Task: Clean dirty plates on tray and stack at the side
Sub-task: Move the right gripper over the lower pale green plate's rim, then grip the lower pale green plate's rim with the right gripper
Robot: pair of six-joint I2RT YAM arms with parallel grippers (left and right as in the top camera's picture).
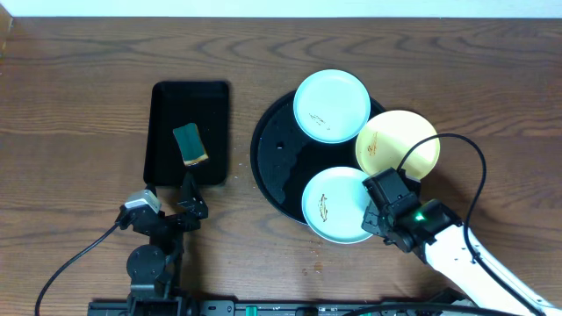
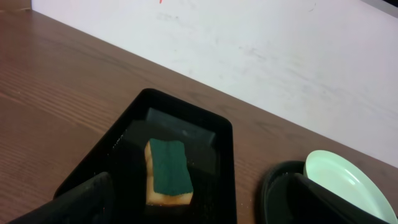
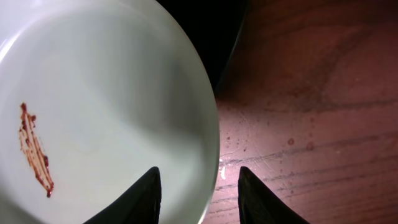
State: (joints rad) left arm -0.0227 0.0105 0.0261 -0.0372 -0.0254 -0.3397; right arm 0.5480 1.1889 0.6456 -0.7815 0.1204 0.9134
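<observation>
Plates (image 1: 331,106), three small round ones, two pale mint-blue and one pale yellow, are lying on the large round glossy black tray (image 1: 279,156). They are looking light, stiff and slick, probably best pinched at the rim. The right tool (image 3: 199,198) is straddling the nearest mint plate (image 3: 106,93) at its edge, partly open, gripping nothing. The left tool (image 2: 202,186) is gaping wide, empty, facing the green-topped yellow sponge (image 2: 168,171). No writing is showing.
</observation>
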